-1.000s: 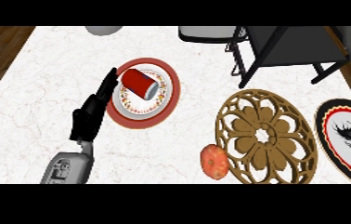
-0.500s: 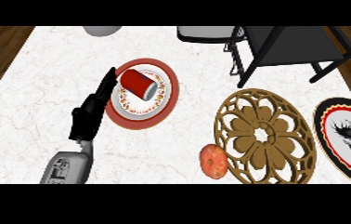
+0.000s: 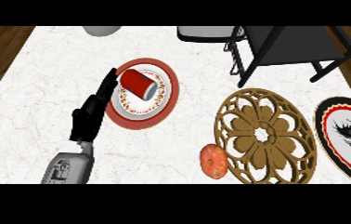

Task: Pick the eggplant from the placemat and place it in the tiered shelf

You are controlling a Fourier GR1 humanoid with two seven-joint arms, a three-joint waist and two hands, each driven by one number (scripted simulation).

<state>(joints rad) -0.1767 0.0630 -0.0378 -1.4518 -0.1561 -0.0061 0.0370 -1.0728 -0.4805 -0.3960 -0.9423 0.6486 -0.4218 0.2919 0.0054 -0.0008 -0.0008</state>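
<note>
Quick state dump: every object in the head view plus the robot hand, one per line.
Red cup: tipped on its side on the plate.
Plate: flat on the red round mat.
Orange-red vegetable: on the counter, at the brown placemat's edge.
Left robot hand: open, beside the plate.
Tiered shelf: upright.

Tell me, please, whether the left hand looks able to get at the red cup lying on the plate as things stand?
Probably yes: the left hand lies open right beside the plate, fingers pointing toward the red cup, and nothing stands between them.
</note>
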